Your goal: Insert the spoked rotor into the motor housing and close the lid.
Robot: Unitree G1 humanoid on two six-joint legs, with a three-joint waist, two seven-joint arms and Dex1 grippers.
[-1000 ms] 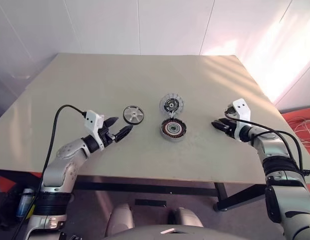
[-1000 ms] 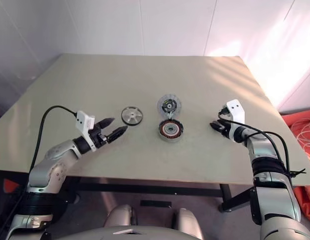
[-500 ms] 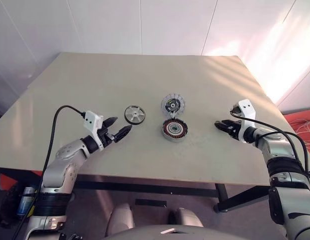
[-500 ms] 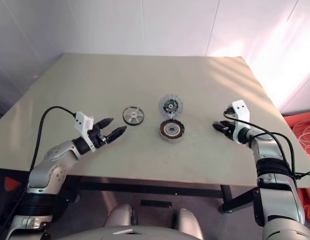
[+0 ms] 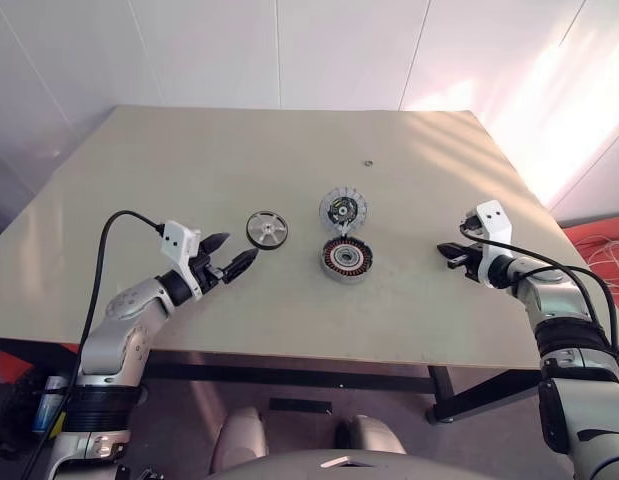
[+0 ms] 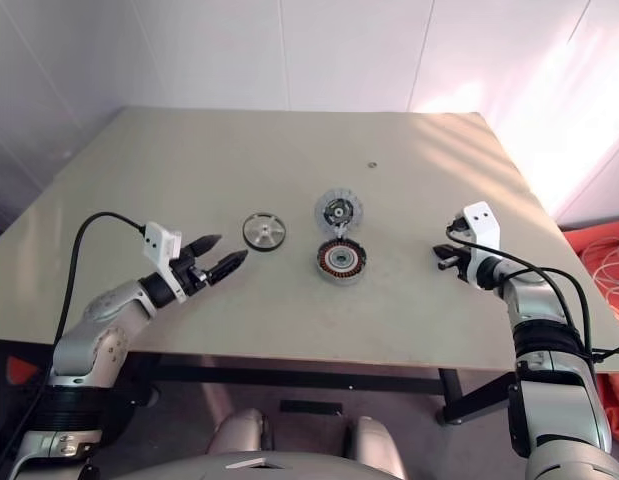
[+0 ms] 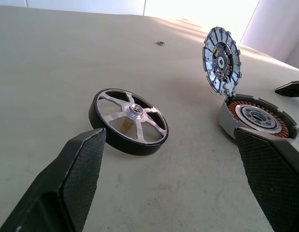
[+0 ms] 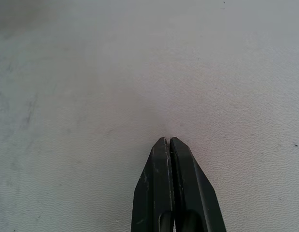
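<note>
Bright, sunlight glare from right, sharp

No lettering, label, brand or number can be read on anything here (the small marks on the dark centre of the lid (image 7: pixel 220 62) are too fine to make out).

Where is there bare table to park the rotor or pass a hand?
Free: the stretch between the housing and the right end effector, and the far table beyond the small ring. Crowded: the middle, where the rotor, the upright lid and the housing cluster.
</note>
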